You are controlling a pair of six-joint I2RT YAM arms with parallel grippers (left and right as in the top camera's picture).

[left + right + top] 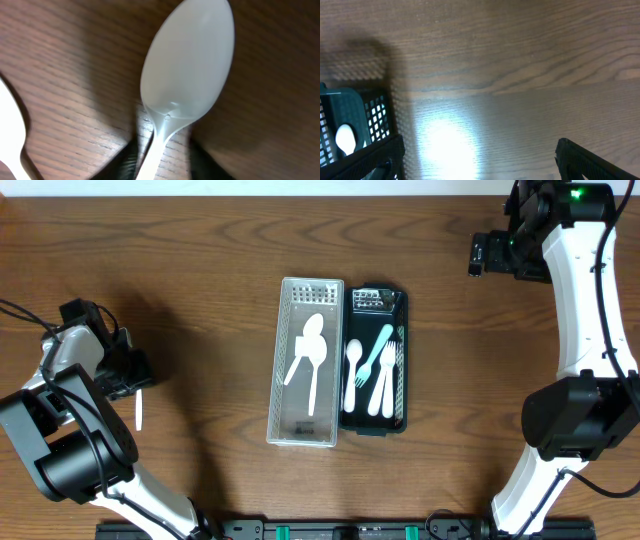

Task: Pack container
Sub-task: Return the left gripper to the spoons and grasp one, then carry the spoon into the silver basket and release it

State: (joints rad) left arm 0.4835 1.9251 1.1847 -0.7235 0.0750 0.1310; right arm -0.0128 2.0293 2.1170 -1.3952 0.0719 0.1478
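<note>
- Two baskets sit side by side at mid-worktop. The clear basket (290, 420) holds white spoons (311, 345). Touching its right side, the dark basket (401, 360) carries a small spoon (352, 370), a teal fork (377, 348) and white forks (385, 380), all laid lengthwise.
- One spoon (187, 65) is out near the left edge, well apart from both baskets. Its handle is between the closing jaws of the left gripper (162, 162), and its bowl lies on bare wood.
- Beside it, a sliver of another white piece (10, 135) shows at the margin of the left wrist view. Its shape is that of a spoon.
- Toward the far right corner, the right gripper (484, 256) hangs with its jaws spread wide and nothing between them.
- Packing looks well along, with most of the cutlery already sorted in. The spoon between the left jaws likely belongs in the clear basket with its fellows. Any stray piece by the left edge would follow.
</note>
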